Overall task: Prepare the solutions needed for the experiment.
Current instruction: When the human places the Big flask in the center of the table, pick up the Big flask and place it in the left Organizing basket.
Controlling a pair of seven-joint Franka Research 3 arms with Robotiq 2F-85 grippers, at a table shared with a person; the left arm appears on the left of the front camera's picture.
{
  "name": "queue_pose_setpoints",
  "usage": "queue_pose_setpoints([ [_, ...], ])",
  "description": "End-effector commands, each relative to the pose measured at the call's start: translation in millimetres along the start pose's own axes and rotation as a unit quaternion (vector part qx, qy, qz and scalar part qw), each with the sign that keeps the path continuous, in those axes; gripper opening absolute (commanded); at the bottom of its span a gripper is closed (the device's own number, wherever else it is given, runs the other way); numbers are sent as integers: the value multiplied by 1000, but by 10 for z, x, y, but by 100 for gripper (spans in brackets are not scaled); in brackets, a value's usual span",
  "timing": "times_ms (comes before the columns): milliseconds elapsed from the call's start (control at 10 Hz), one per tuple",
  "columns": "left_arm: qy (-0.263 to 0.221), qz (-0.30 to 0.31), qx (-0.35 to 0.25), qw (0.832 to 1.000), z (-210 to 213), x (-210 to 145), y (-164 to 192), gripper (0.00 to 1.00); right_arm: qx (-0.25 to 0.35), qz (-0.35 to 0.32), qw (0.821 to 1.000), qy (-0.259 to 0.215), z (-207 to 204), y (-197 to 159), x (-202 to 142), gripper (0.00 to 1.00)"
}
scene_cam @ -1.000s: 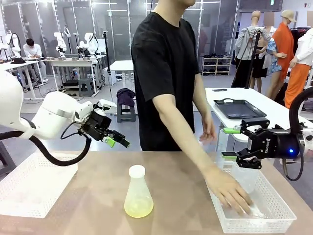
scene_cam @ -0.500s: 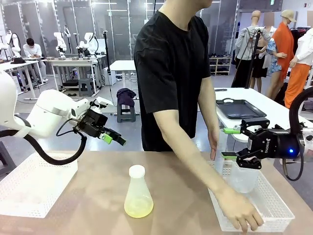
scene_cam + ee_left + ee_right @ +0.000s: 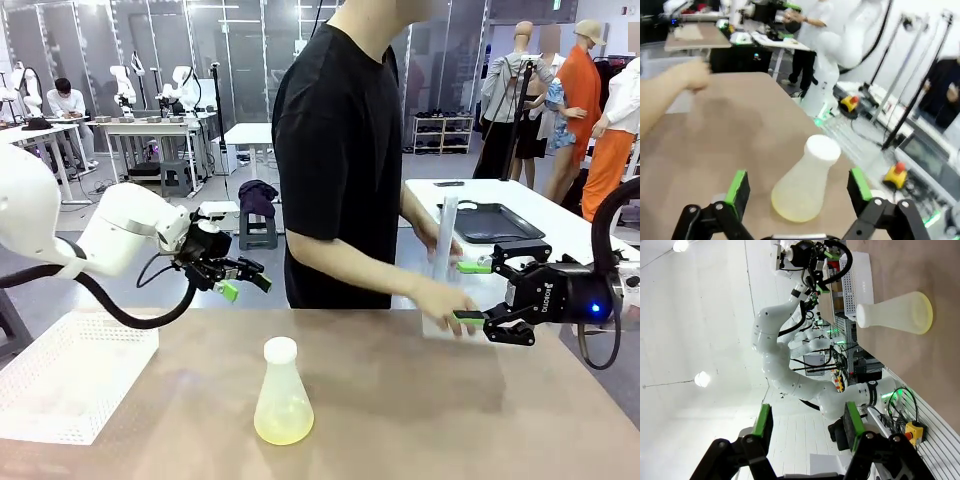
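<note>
Front view: frosted flask (image 3: 282,394) stands upright on the counter (image 3: 420,400), near the robot's edge, w/ the solutions (image 3: 283,427), a shallow pale yellow-green pool, at its bottom. Left pincer (image 3: 243,282) hangs above and behind it, jaws apart, nothing in them. Right pincer (image 3: 470,292) at the right side, jaws part-way apart; person's hand (image 3: 445,300) is beyond it, carrying off a white basket with a tall clear cylinder (image 3: 441,245) in it. Can't tell if the pads touch anything. White basket (image 3: 70,375) at the counter's left edge.

Left wrist view: flask (image 3: 804,180) lies between the green pads (image 3: 739,187), farther on, apart from both; liquid (image 3: 792,210) low inside.

Right wrist view: pads (image 3: 762,425) apart, nothing between; flask (image 3: 895,313) well off, liquid (image 3: 926,314) at its base.

Risk, imo: the flask's frosted wall tapers, so a squeeze on the slope could slip, tip it, spill. The hand beyond the right pincer wouldn't get pinched if it shuts now.
</note>
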State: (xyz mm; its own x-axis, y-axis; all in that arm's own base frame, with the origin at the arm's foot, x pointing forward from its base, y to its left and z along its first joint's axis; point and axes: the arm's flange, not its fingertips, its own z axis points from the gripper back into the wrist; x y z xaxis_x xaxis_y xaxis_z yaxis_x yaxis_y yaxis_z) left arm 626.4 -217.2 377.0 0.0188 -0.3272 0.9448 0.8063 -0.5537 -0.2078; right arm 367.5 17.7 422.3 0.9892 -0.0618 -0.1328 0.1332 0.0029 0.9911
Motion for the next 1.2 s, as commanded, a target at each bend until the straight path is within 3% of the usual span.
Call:
queue_pose_setpoints([
  [0,0,-88,-88,992,84,-149,261,100,4,0,1000,0,-6,2,-4,73],
  [300,-47,-138,-138,980,-70,-275,433,100,4,0,1000,0,-6,2,-4,73],
  [400,-8,-109,-91,990,-118,-250,229,100,4,0,1000,0,-6,2,-4,73],
  [800,-8,-109,-91,990,-118,-250,229,100,4,0,1000,0,-6,2,-4,73],
  [1100,-29,-131,-122,983,-240,-348,405,100,4,0,1000,0,-6,2,-4,73],
])
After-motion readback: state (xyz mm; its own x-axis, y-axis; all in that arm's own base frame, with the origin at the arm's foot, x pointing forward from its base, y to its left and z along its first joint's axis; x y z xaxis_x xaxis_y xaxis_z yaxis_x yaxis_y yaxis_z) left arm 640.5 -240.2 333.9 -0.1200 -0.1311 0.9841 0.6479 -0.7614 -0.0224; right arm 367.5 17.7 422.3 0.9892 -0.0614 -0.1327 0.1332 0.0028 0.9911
